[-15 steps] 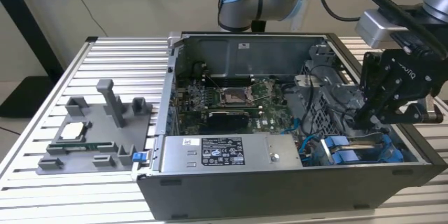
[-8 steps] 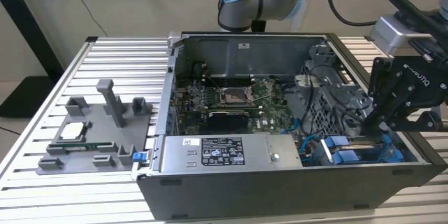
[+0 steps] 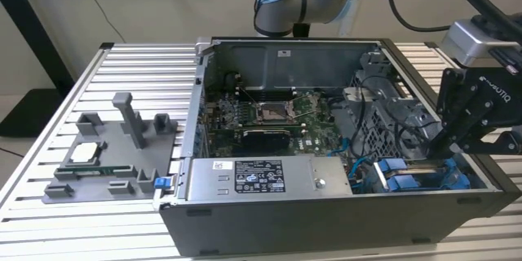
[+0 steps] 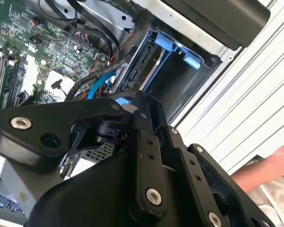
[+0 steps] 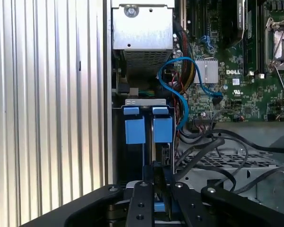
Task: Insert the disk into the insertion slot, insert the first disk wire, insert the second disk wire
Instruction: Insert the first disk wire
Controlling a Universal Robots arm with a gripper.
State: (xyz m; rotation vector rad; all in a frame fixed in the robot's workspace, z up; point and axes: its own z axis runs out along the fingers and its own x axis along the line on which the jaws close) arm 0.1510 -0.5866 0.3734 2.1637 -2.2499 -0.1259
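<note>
The disk (image 5: 165,152) stands on edge in the insertion slot (image 4: 176,81), a bay of the dark grey drive cage (image 5: 217,163) at the front of the open computer case, on the exterior view's right. Its blue carrier tab (image 5: 162,128) sits beside a second blue tab (image 5: 134,130). My black gripper (image 5: 156,183) reaches down into the cage (image 3: 444,151), its fingers (image 4: 143,124) closed narrowly on the disk's upper edge, where a bit of blue carrier (image 4: 123,100) shows. A blue wire (image 5: 173,81) and black wires (image 5: 213,142) loop loose next to the bay.
The case holds a motherboard (image 3: 269,114) and a silver power supply (image 3: 269,178). A grey fixture tray (image 3: 114,151) with small parts lies on the slatted table (image 3: 57,132), toward the exterior view's left. A person's hand (image 4: 270,166) rests beyond the case.
</note>
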